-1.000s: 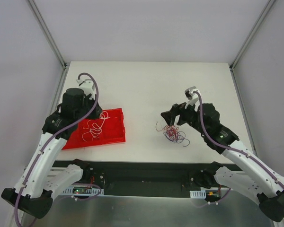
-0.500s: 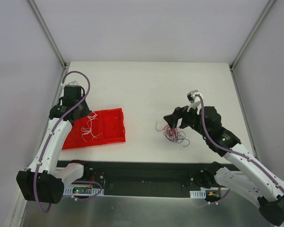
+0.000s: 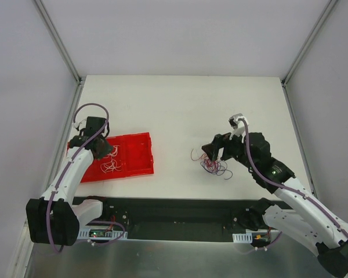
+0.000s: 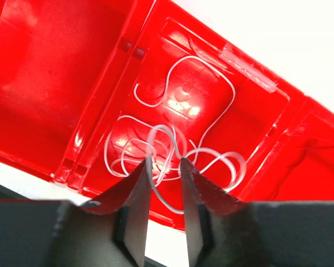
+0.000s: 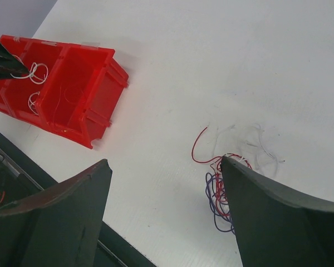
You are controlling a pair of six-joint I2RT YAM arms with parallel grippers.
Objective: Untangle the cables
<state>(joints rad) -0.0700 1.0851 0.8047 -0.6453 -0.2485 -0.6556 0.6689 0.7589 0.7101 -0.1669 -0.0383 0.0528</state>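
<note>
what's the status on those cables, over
Left gripper slightly open around white wires in red bin. Right gripper open beside red-purple tangle on table. Nothing blocking the tangle.

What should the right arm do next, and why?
Probably lower the right gripper onto the cables and pinch the loose red strand. Its jaws are wide open, hovering high near the tangle with nothing held, and that strand sticks out clear of the knot.

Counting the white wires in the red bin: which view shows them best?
Left wrist: the white wires lie close, loops distinct, in the red bin. Top view shows a small pale scribble; right wrist, a few loops far off.
</note>
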